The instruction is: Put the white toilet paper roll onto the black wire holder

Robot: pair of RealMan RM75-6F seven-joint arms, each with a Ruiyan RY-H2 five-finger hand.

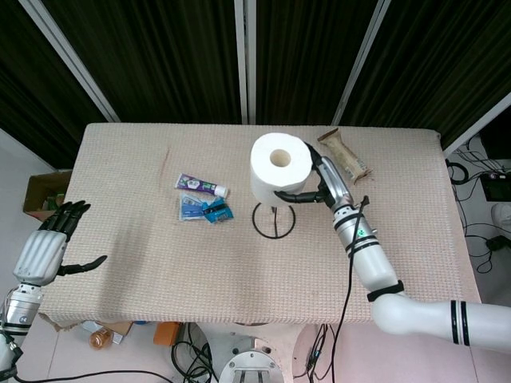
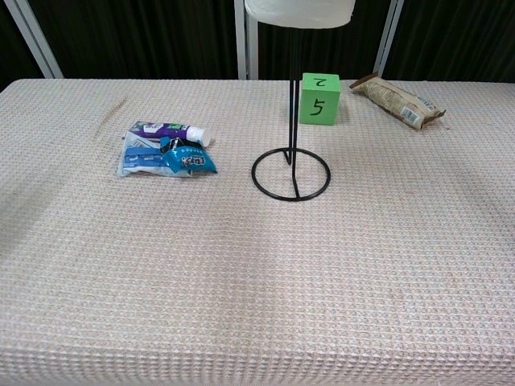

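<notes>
My right hand (image 1: 323,183) grips the white toilet paper roll (image 1: 278,169) from its right side, core hole facing up. The roll hangs directly over the black wire holder (image 1: 274,221), hiding the upright rod in the head view. In the chest view the roll's bottom (image 2: 301,12) shows at the top edge, with the holder's rod (image 2: 290,104) rising up into it from the ring base (image 2: 291,177). My left hand (image 1: 49,243) is open beyond the table's left front corner, holding nothing.
A toothpaste tube (image 1: 201,187) and a blue packet (image 1: 205,211) lie left of the holder. A green numbered cube (image 2: 319,98) stands just behind the holder, and a snack wrapper (image 2: 399,101) lies at the back right.
</notes>
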